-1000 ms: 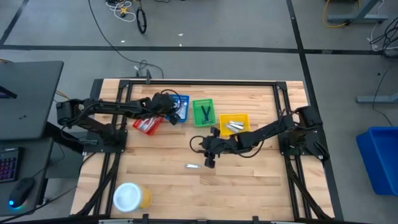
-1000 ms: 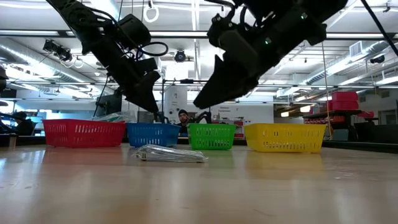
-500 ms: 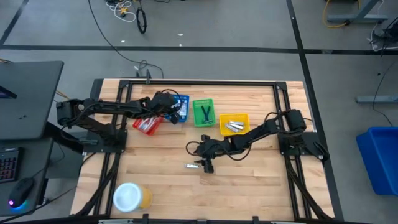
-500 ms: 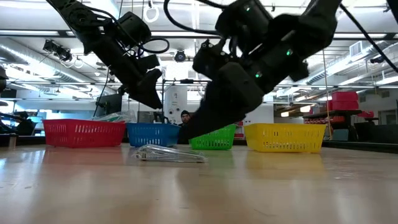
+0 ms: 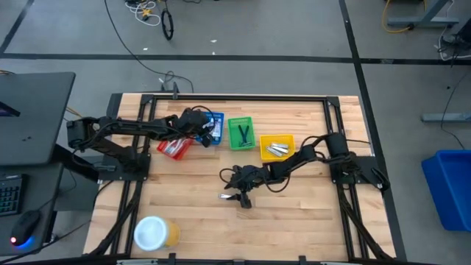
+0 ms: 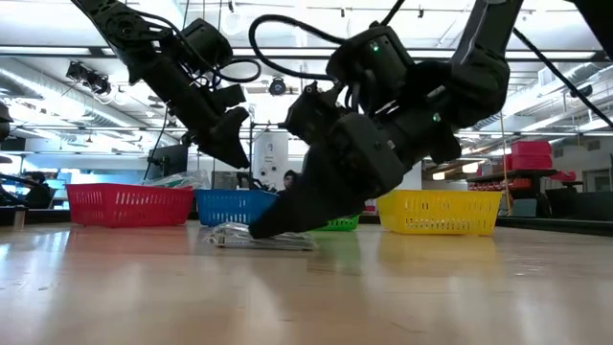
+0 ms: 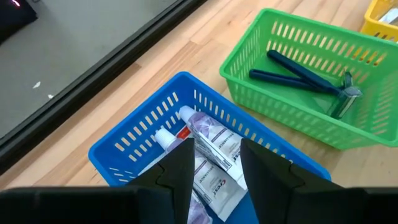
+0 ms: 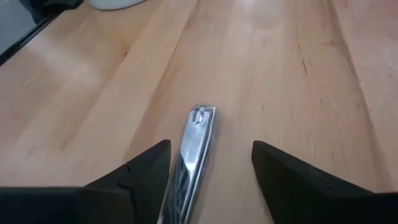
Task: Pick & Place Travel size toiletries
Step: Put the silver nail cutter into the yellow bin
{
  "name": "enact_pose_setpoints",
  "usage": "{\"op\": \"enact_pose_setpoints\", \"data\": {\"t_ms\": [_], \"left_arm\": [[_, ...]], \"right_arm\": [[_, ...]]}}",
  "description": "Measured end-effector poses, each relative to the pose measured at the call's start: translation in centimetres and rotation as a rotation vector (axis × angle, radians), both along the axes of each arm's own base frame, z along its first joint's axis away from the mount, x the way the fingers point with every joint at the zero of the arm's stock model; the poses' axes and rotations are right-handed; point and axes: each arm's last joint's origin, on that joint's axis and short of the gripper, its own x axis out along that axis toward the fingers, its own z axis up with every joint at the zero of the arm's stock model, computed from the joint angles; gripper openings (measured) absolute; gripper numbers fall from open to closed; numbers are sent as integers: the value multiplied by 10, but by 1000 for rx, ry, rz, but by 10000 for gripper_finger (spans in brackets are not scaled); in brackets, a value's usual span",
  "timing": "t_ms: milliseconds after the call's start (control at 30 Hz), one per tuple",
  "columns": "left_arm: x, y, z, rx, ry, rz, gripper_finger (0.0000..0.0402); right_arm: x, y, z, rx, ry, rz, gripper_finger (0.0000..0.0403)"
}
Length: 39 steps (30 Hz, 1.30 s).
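A silvery, clipper-like item point(image 8: 196, 149) lies flat on the bare wood near the table's middle; it also shows in the high view point(image 5: 225, 196) and the low view point(image 6: 251, 239). My right gripper point(image 8: 210, 147) is open and low over the table point(image 5: 237, 197), with one finger on either side of the item, apart from it. My left gripper point(image 7: 216, 146) hangs open over the blue bin point(image 7: 143, 134), which holds white tubes point(image 7: 214, 152). In the high view it is at the far left point(image 5: 202, 129).
Four small bins stand in a row at the far side: red point(image 5: 174, 147), blue point(image 5: 215, 125), green point(image 5: 241, 133) with dark blue sticks point(image 7: 298, 71), and yellow point(image 5: 277, 147) with silvery items. A big white-lidded yellow jar point(image 5: 154, 233) stands at the near left.
My right gripper has come down and toward the table's left and near edges, from above the wood to the silvery item. It now straddles the item close to the table. The item has stayed where it was.
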Motion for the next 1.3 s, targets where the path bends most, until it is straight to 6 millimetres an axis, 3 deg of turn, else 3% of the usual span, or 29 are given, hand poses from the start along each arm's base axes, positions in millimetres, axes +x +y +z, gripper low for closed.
{"op": "enact_pose_setpoints", "data": {"t_ms": [200,367,633,833,1000,1133,1300], "left_arm": [[0,0,0,0,0,0,139],[0,0,0,11,11,-12,139],[0,0,0,18,16,-17,139],[0,0,0,21,17,-14,139],[-1,1,0,39,24,9,139],[-1,1,0,54,30,30,139],[-1,1,0,54,28,33,139]], "right_arm": [[0,1,-4,-80,-19,33,225],[-1,7,-4,-274,-78,99,174],[-1,4,-6,-253,-59,91,80],[-2,-6,2,-280,-31,41,57],[-10,-21,26,-402,50,-50,58],[-25,-31,65,-440,115,-85,57],[-60,-43,117,-527,211,-172,57]]}}
